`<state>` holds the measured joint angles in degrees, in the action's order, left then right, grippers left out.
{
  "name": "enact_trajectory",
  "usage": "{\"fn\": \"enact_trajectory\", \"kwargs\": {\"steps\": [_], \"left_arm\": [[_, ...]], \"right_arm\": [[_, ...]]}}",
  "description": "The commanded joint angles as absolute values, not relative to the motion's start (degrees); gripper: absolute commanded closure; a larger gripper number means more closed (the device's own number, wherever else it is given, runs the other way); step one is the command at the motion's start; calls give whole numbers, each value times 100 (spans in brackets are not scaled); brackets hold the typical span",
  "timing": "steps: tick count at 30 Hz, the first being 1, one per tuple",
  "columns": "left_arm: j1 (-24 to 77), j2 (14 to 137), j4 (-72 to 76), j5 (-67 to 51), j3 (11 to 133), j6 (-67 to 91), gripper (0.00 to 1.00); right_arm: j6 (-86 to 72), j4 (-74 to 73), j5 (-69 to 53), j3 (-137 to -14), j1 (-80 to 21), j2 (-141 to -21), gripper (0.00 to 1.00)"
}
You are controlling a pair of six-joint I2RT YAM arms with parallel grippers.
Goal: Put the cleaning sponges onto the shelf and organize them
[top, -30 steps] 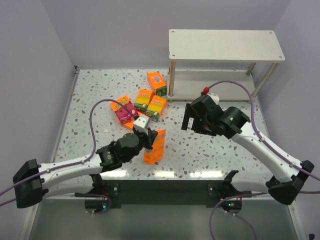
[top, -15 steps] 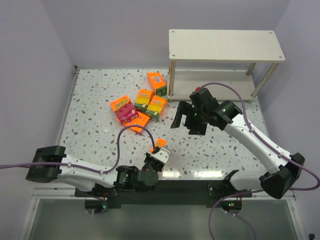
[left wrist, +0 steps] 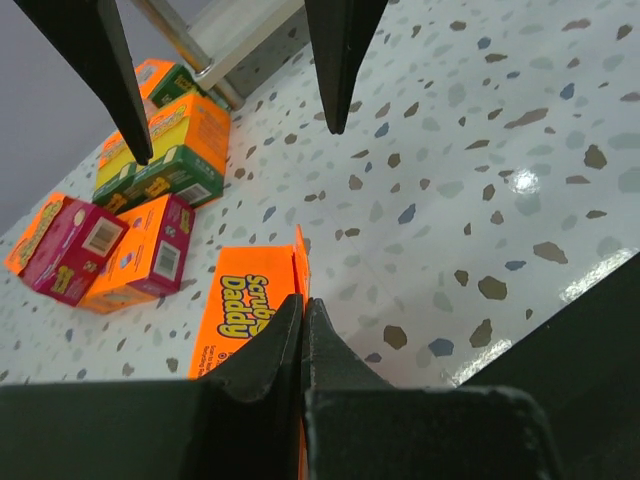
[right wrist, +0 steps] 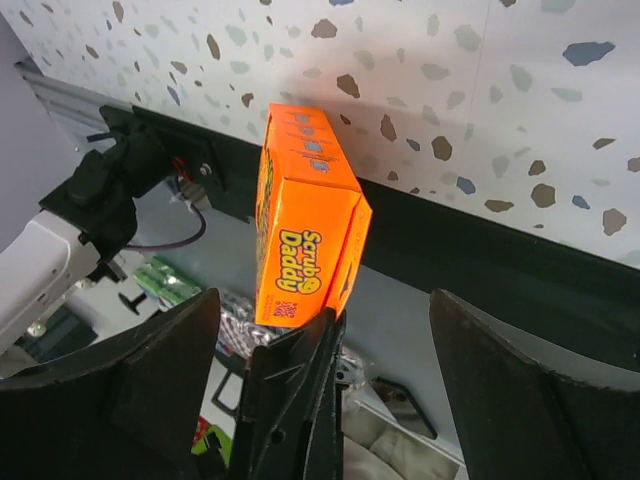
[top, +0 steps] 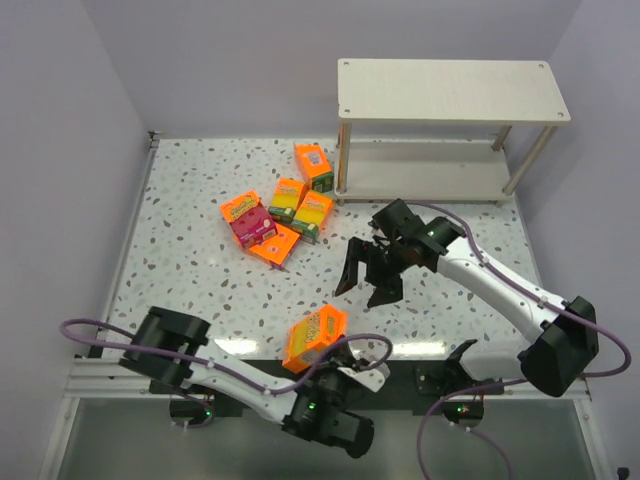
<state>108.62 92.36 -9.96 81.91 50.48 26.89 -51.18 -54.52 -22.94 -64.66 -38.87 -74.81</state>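
My left gripper [top: 337, 352] is shut on the edge flap of an orange sponge pack [top: 315, 338] and holds it above the table's near edge. In the left wrist view the jaws [left wrist: 303, 305] pinch the pack [left wrist: 245, 300]. My right gripper [top: 365, 282] is open and empty, just up and right of that pack. In the right wrist view its fingers [right wrist: 325, 300] straddle the pack [right wrist: 300, 230] without touching it. Several more sponge packs [top: 288, 200] lie in a cluster left of the shelf [top: 450, 90], which holds nothing.
The cluster also shows in the left wrist view [left wrist: 160, 160], with a magenta-labelled pack [left wrist: 100, 245] nearest. The shelf's lower board [top: 430, 182] sits at the back right. The black table rail [right wrist: 480, 250] and floor clutter lie below the held pack.
My left arm has drawn back towards the near edge, carrying the pack to the front middle. My right gripper has come down and left towards it, still open.
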Motion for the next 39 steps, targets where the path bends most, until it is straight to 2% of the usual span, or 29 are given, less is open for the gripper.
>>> {"fn": "enact_trajectory", "kwargs": {"steps": [1,2,3,9,14,23,39], "left_arm": [[11083,10437,-6325,9562,6342,7415,100],[11127,10781,-7364,9676,6807,8392,100],[11136,10958,-7470,9685,6881,8489,100],[11144,11048,-7524,9686,6891,8710,100],[11171,11065,-7532,9694,7013,8798,100],[11171,11136,-7541,9686,7014,8956,100],[11162,11013,-7532,9686,6812,9123,100]], "right_arm": [[-4966,-5178,-3040,-6180,-3885,-7234,12],[-4983,-5133,-3206,-6100,-3893,-7199,12],[-5009,-5063,-3278,-6047,-3894,-7146,12],[-4799,-5054,-3340,-5635,-3894,-7084,10],[-4386,-4739,-3243,-5309,-3894,-7102,2],[-4947,-3341,-3542,-5159,-4122,-7540,1],[-5343,-2602,-3761,-5836,-5193,-9026,2]]}}
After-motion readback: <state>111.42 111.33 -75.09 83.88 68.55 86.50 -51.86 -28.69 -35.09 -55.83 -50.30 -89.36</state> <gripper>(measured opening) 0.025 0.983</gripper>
